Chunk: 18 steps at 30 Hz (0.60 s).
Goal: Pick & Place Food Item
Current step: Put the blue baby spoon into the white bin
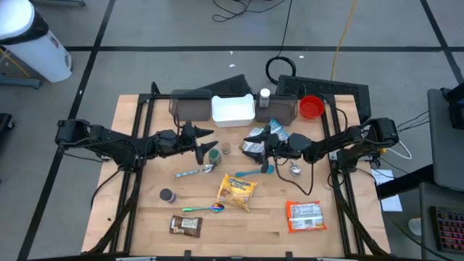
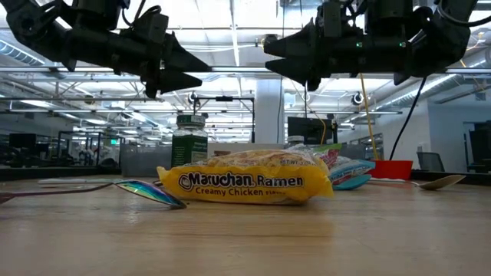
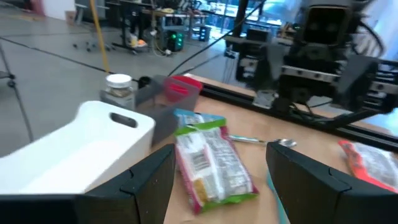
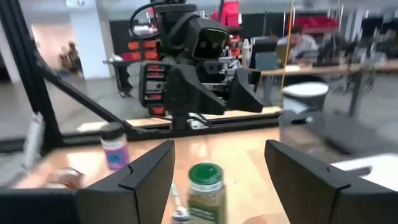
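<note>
A yellow ramen pack (image 1: 238, 192) (image 2: 245, 182) lies flat near the table's middle. A red packet (image 1: 304, 216) and a brown snack bar (image 1: 185, 225) lie toward the near edge. My left gripper (image 1: 206, 145) (image 3: 221, 149) hovers open above the table, pointing level toward the right. A green-edged snack bag (image 3: 214, 165) lies on the table farther off, in line with the gap between its fingers. My right gripper (image 1: 262, 145) (image 4: 219, 146) hovers open, facing the left one. A green-lidded spice jar (image 4: 205, 190) (image 1: 214, 154) stands upright below and between the two grippers.
A white bin (image 1: 233, 109), two grey bins (image 1: 190, 105) (image 1: 283, 109) and a red bowl (image 1: 311, 107) line the far edge. Spoons (image 1: 196, 172) (image 1: 206, 209) (image 1: 254, 172), a purple-labelled jar (image 1: 167, 195) and a small white bottle (image 1: 264, 96) stand scattered. A black frame (image 1: 138, 145) borders both sides.
</note>
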Available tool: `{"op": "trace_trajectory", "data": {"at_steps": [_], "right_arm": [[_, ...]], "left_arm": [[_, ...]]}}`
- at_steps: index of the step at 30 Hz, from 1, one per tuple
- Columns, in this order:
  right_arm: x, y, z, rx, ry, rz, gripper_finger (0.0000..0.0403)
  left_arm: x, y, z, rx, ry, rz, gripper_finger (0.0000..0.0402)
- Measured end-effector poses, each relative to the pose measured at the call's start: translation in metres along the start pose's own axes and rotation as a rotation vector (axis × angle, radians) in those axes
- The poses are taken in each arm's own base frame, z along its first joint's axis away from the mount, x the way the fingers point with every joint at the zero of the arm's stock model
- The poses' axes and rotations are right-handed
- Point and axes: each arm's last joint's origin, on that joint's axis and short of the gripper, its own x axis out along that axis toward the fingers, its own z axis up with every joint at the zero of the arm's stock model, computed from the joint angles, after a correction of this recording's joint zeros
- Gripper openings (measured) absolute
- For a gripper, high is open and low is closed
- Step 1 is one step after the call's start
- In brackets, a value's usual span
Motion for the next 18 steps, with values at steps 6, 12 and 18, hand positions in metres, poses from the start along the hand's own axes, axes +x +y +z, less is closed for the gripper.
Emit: {"op": "trace_trajectory", "data": {"at_steps": [6,12,18], "right_arm": [[0.0,-0.002,0.004,-0.121,-0.033,-0.005,0.0242],[-0.002,-0.015,0.012,-0.09,0.085,-0.054,0.0242],[-0.008,-0.017,0.044,-0.097,0.41,-0.123,0.0242]], "left_arm": [[0.001,0.005,0.0,0.013,0.002,0.024,0.0257],[0.001,0.006,-0.003,0.051,0.044,0.03,0.0257],[0.0,0.004,-0.003,0.122,0.043,0.018,0.0257]]}}
